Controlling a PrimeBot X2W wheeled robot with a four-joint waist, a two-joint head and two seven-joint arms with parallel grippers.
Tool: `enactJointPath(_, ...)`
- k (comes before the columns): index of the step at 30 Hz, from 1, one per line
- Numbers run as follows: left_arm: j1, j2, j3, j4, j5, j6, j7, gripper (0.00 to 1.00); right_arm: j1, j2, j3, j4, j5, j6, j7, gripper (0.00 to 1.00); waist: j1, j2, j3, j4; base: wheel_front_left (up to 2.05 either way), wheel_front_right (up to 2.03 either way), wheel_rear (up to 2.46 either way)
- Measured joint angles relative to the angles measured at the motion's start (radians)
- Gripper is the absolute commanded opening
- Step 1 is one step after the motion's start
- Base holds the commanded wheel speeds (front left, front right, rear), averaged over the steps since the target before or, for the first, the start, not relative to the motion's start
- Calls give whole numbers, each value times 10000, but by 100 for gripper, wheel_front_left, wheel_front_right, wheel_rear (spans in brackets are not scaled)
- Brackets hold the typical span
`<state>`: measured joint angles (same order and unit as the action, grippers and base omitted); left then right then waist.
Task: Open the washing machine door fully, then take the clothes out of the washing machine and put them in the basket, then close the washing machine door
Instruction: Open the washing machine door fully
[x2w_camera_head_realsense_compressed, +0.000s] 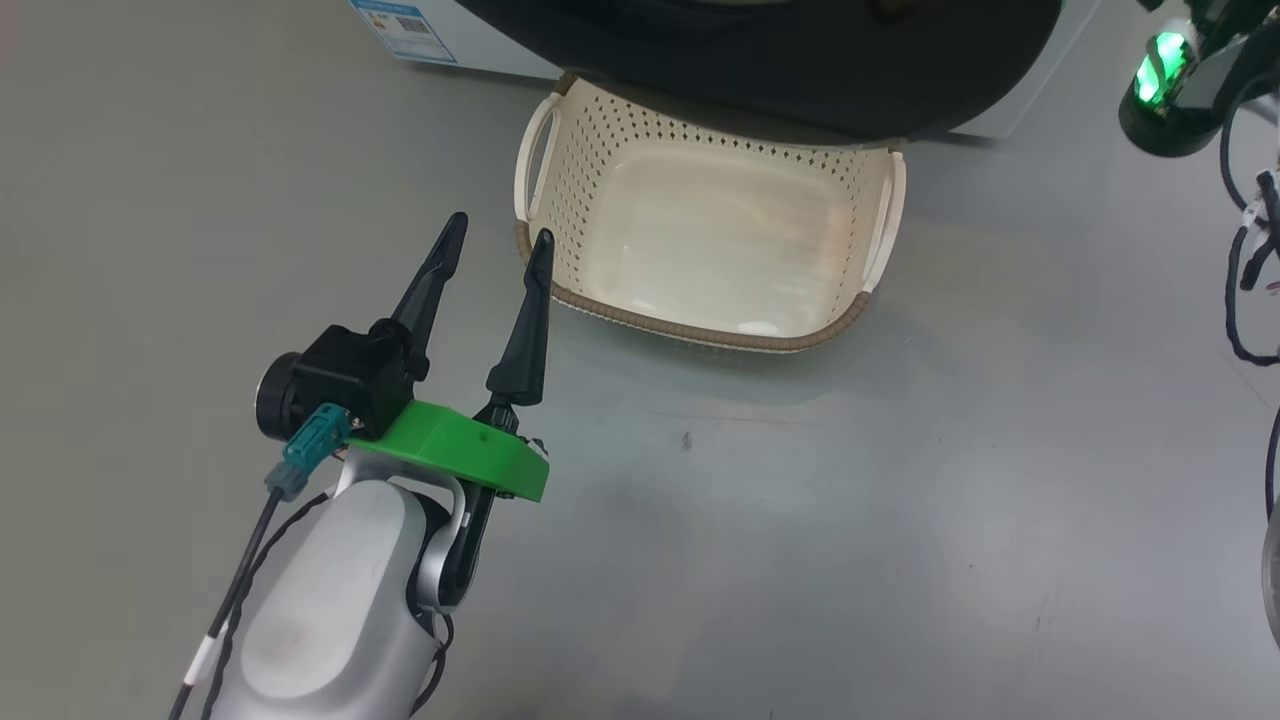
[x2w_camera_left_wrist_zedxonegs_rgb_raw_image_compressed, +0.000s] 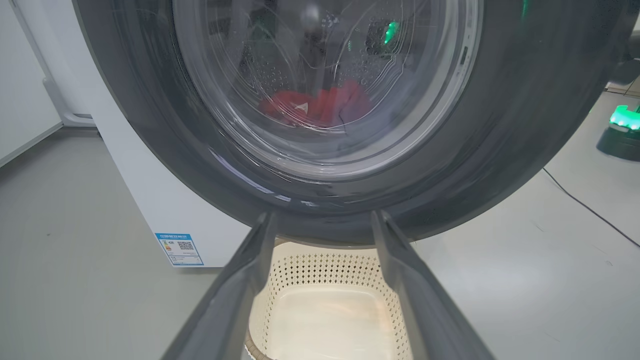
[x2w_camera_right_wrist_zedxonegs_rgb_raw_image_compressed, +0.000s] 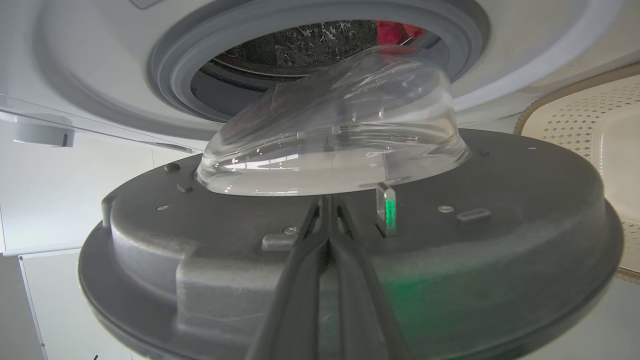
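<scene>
**Door hanging part-open over the basket, clothes lying in the drum**

Head view: the left tool (x2w_camera_head_realsense_compressed: 500, 230) is hovering wide and empty beside the basket's (x2w_camera_head_realsense_compressed: 700, 335) near left corner, with open floor (x2w_camera_head_realsense_compressed: 900, 500) around. The washing machine door (x2w_camera_head_realsense_compressed: 800, 60) is overhanging the basket's far edge and may be blocking the drop. Left wrist view: the clothes (x2w_camera_left_wrist_zedxonegs_rgb_raw_image_compressed: 315, 107) are showing red through the glass. Right wrist view: the right tool (x2w_camera_right_wrist_zedxonegs_rgb_raw_image_compressed: 327, 200), pinched shut on nothing, is pointing at the door's inner face under the glass bowl (x2w_camera_right_wrist_zedxonegs_rgb_raw_image_compressed: 330, 125), likely risking a slip.

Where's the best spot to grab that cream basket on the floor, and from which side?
Probably the loop handle at the left end of the basket, from the left: it stands off the wall with a gap for a finger, while the door overhangs the far rim.
</scene>
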<state>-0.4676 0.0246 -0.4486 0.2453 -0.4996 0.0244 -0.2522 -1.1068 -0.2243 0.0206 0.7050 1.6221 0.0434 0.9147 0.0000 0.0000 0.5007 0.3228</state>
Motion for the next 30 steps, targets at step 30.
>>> enactJointPath(30, 1028, 12, 213, 663, 349, -148, 0, 100, 2652, 1187, 930, -798, 228, 629, 846, 0, 0, 0, -1918, -145, 0, 0, 0)
